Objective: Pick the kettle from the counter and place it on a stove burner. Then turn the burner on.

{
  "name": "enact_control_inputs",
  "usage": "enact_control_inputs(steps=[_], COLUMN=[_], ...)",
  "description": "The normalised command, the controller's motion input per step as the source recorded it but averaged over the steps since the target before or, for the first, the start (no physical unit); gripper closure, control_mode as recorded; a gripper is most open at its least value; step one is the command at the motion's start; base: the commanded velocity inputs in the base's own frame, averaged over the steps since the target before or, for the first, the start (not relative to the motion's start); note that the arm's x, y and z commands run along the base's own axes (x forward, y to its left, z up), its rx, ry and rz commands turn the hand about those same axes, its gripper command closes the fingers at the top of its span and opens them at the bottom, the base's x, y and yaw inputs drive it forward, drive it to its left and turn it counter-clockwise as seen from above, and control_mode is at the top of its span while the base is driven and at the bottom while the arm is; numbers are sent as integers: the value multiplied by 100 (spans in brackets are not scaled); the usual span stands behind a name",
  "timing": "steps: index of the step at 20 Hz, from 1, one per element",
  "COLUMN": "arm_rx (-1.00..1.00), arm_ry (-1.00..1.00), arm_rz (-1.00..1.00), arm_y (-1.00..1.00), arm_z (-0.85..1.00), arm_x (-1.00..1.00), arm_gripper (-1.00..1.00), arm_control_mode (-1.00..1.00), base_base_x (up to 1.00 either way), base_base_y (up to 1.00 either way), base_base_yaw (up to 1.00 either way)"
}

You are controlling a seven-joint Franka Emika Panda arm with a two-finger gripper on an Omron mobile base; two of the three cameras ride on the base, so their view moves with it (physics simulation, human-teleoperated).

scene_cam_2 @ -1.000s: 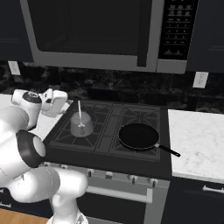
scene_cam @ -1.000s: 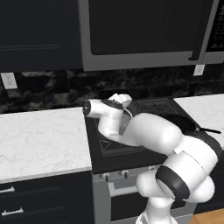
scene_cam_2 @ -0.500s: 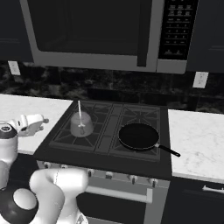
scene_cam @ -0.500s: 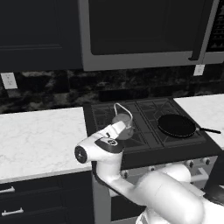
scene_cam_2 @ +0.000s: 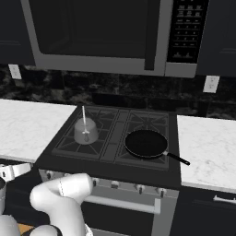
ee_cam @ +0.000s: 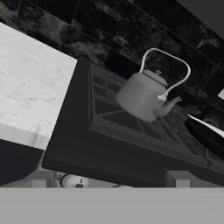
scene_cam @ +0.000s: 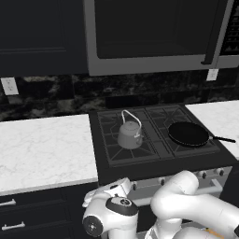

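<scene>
One kettle (scene_cam: 130, 135) upright on stove (scene_cam: 158, 161) (spout toward pan (scene_cam: 188, 133))

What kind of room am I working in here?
A home kitchen, rendered in simulation. A gas stove with a kettle and frying pan on its burners, a microwave mounted above, and marble counter over dark drawers.

— Where do we see room over the stove (scene_cam: 158, 161)?
— Left rear grate and counter (scene_cam: 42, 144) lie bare; kettle (scene_cam: 130, 134) blocks the left front burner, frying pan (scene_cam: 188, 133) the right front.
</scene>
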Motion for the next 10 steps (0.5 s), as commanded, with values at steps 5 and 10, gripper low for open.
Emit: enact_control_inputs(steps=[5,10], arm_rx=[66,26], arm_ry=[-18,-10], arm_rz=[3,0], arm_y=[-20,-12], arm_z=[-88,-14], arm_x=[-26,37], arm_gripper=[-100,-100], arm_control_mode=[-100,-100], base_base_x=[0,0], base_base_y=[0,0], base_base_yaw=[0,0])
